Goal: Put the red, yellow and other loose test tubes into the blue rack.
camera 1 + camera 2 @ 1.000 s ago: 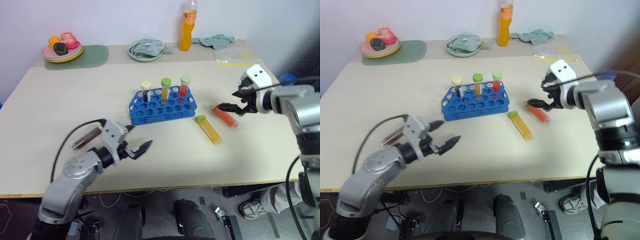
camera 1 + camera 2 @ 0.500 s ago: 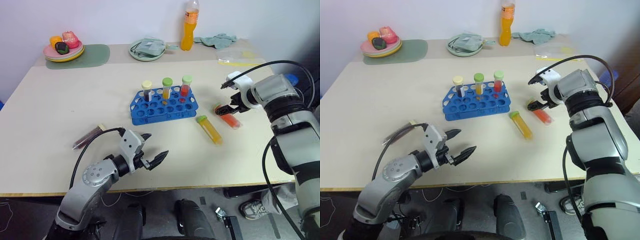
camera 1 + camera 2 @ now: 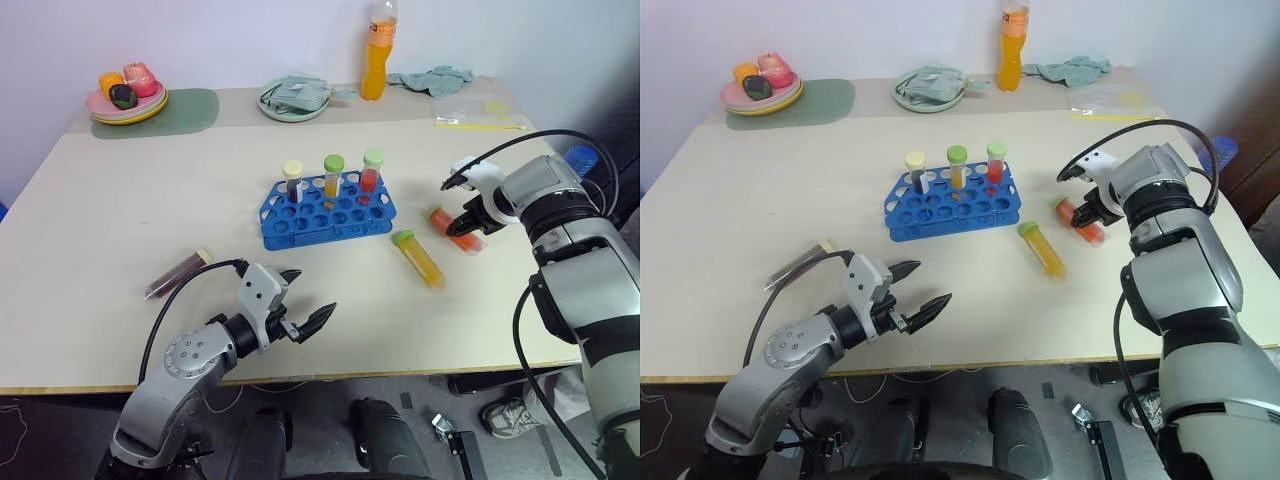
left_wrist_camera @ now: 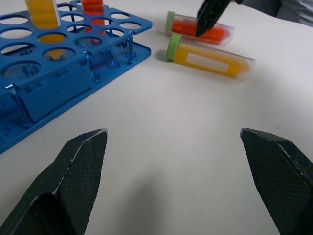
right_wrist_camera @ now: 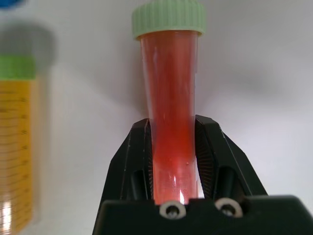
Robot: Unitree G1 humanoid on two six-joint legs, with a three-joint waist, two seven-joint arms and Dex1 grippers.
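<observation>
Pale tabletop (image 3: 120, 200), blue rack (image 3: 326, 211) mid-surface. Right claw (image 5: 172, 147) clamped on red tube (image 5: 169, 117) lying toward right edge beside yellow tube (image 3: 419, 260). Left claw (image 4: 176, 147) wide, empty. Next, probably: lift, upend, seat in rack.

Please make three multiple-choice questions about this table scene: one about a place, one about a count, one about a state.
1. Where does the dark tube lie?
A. in the rack
B. loose on the table, on the robot's left
C. on the plate

2. How many tubes stand in the blue rack?
A. one
B. three
C. five

3. What is the right gripper doing?
A. closed on the red tube
B. open above the rack
C. holding the yellow tube

Answers: B, it lies apart from the rack; B, three caps rise from it; A, both fingers press the tube's sides.
</observation>
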